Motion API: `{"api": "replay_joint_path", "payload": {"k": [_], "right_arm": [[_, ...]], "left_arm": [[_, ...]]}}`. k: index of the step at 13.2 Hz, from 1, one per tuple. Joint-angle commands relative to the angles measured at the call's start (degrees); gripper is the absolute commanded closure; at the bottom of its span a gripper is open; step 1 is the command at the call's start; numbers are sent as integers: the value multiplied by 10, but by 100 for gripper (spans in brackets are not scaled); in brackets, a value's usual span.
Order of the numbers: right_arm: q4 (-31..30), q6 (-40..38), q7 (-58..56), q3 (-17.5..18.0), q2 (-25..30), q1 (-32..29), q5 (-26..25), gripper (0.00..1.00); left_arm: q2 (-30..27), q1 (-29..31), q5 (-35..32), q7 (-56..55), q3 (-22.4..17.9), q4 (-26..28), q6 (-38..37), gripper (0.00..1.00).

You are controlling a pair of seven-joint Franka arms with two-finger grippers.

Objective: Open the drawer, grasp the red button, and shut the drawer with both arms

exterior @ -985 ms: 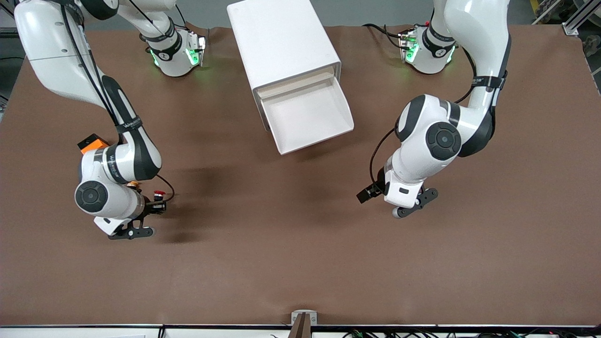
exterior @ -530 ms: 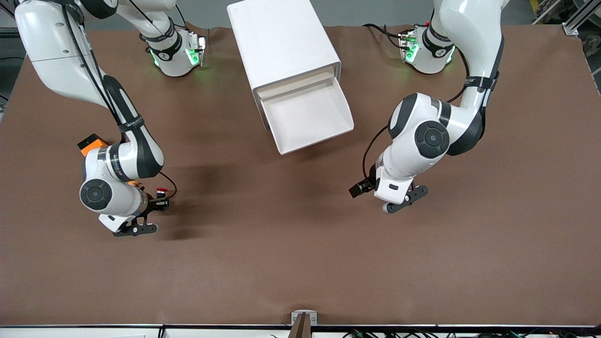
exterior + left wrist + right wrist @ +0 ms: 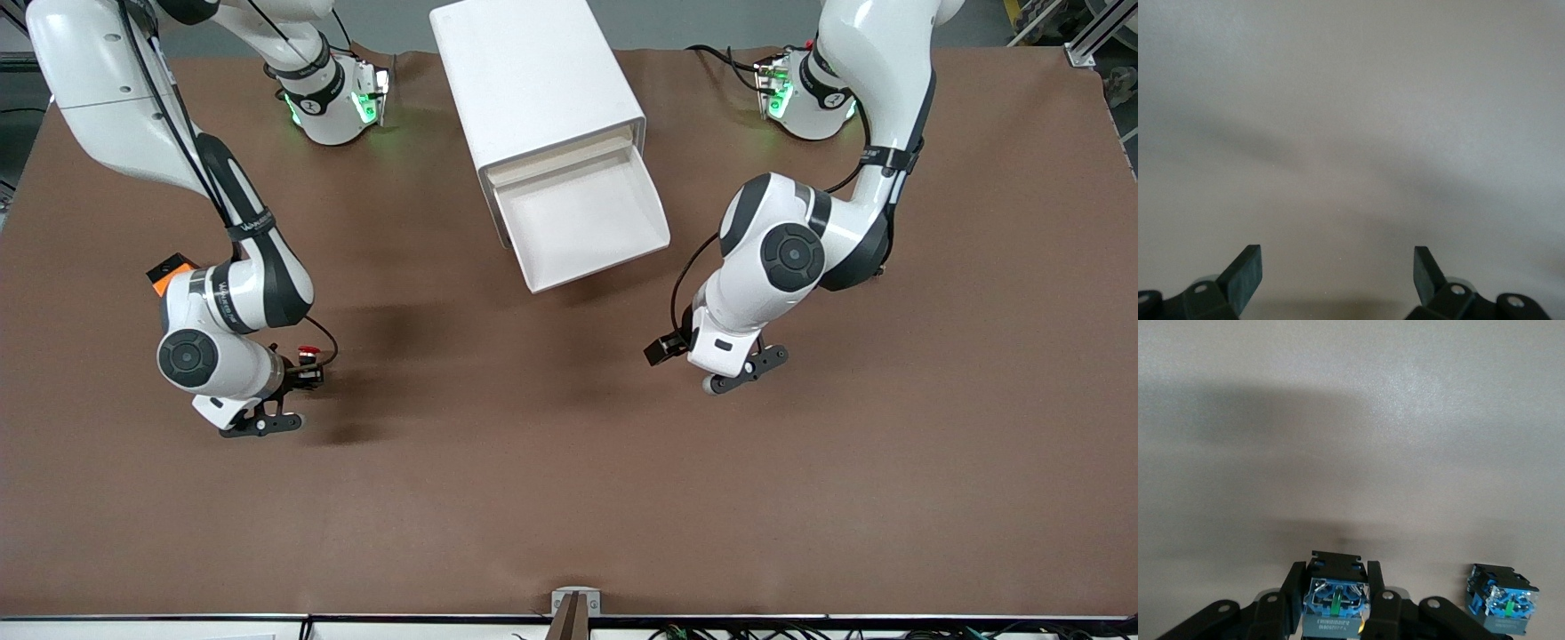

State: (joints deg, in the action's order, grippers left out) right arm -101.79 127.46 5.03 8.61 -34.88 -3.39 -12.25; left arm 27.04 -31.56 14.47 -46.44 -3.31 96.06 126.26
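Note:
The drawer (image 3: 578, 222) stands pulled out of the top of the white cabinet (image 3: 533, 80), and its tray looks bare. My right gripper (image 3: 302, 372) (image 3: 1335, 577) is shut on the button (image 3: 308, 355) (image 3: 1336, 599), held over the table at the right arm's end. From the front the button's red cap shows. In the right wrist view its black and blue body sits between the fingers (image 3: 1293, 590). My left gripper (image 3: 665, 348) (image 3: 1338, 257) hangs open over bare table toward the left arm's end, with nothing between its fingers (image 3: 1245, 273).
A second black and blue button body (image 3: 1501, 607) lies on the table beside the held one. An orange cube (image 3: 164, 269) peeks out from under the right arm. The brown table (image 3: 551, 462) spreads wide in front of the drawer.
The right arm has carried the button a little toward the table's middle and the robots' side. The left arm has swung toward the drawer. The drawer has not moved.

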Motion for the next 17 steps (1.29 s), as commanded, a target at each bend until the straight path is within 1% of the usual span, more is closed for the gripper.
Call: {"api": "replay_joint_path", "payload": {"k": [1,3,6,8,9,10,11,12,13,15,17], "right_arm": [[-18,8,-1,5,15,-8,-14,72],[-17,16,-1,5,12,-12,-14,71],[-18,33,-1,4,10,-20,-15,69],[-18,32,0,4,10,-20,-15,65],[-18,31,0,4,10,-20,-14,57],[-18,32,1,4,10,-20,-15,47],[-18,32,1,5,10,-20,-15,25],[-17,31,2,5,10,-20,-15,8],[-17,31,2,5,10,-20,-15,0],[-16,21,5,6,19,-17,-14,0],[-11,3,10,10,39,-16,-10,0]], "left_arm": [[-12,-17,-12,-2,2,31,28,0],[-11,-32,-12,-2,2,49,43,0],[-17,-50,-12,-5,4,76,43,0],[-23,-53,-12,-8,18,93,42,0],[-23,-53,-11,-8,29,99,42,0],[-23,-54,-11,-21,37,103,40,0],[-24,-54,-11,-37,51,103,37,0],[-24,-54,-11,-49,60,105,30,0],[-29,-54,-11,-54,67,104,10,0],[-31,-54,-11,-56,83,104,-28,0],[-30,-54,-11,-73,101,104,-43,0]]}}
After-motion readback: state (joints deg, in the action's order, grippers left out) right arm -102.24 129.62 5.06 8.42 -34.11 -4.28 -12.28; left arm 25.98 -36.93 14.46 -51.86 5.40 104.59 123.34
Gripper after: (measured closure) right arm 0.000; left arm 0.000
